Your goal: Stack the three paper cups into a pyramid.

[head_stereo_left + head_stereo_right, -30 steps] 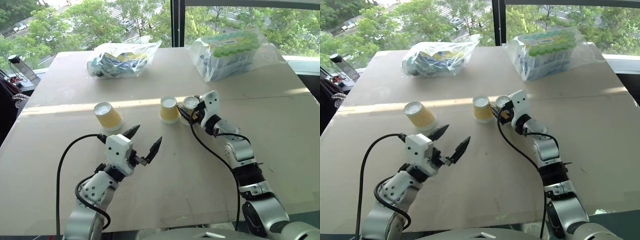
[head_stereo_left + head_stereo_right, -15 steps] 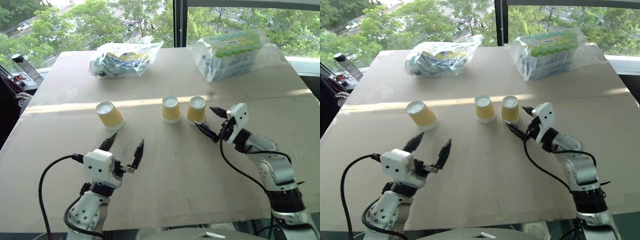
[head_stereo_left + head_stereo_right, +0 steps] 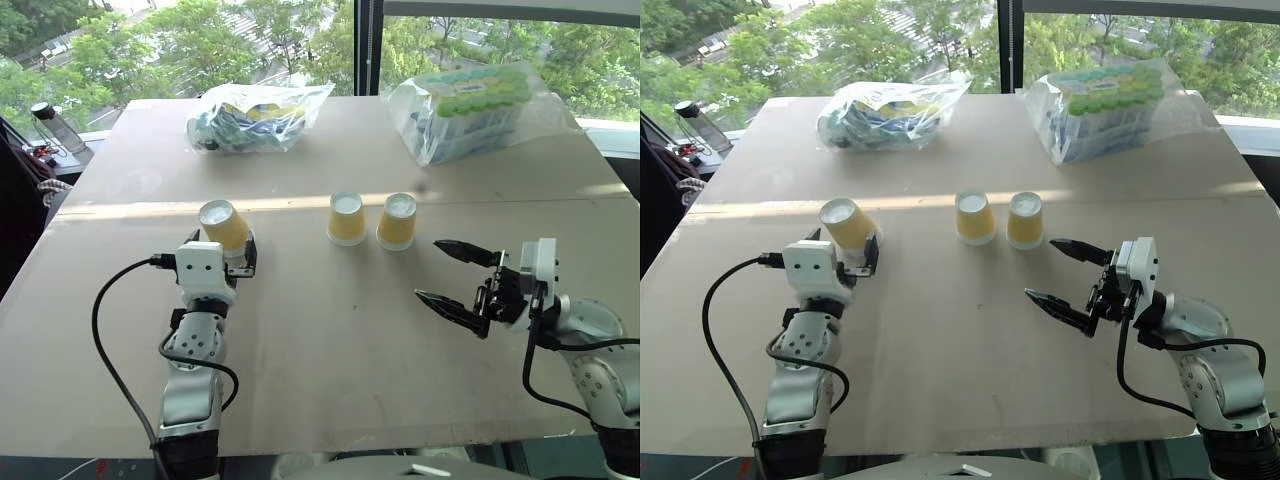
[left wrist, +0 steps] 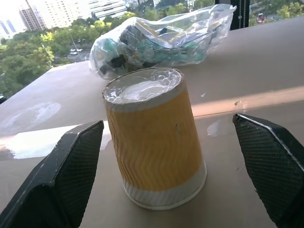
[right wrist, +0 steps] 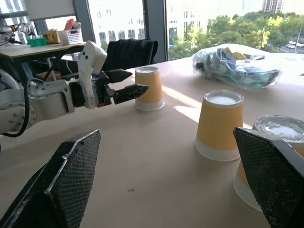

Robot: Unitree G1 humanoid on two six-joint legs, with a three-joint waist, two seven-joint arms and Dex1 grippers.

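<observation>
Three paper cups stand upside down on the table: the left cup (image 3: 222, 224), the middle cup (image 3: 347, 218) and the right cup (image 3: 397, 221), the last two close side by side. My left gripper (image 3: 222, 250) is open with its fingers (image 4: 76, 156) on either side of the left cup (image 4: 154, 142), a gap showing on both sides. Nearer the table's front, right of the pair, my right gripper (image 3: 428, 269) is open and empty, pointing left toward the cups. The right wrist view shows the middle cup (image 5: 219, 124) and the left gripper (image 5: 137, 90) at the far cup (image 5: 148, 88).
A clear bag of packets (image 3: 250, 117) lies at the back left of the table (image 3: 330, 370). A bag of green-lidded containers (image 3: 470, 105) lies at the back right. A bottle (image 3: 52, 125) stands off the table's left edge.
My left gripper has gone forward and left until its fingers flank the left cup. My right gripper has drawn back from the two side-by-side cups toward the near right.
</observation>
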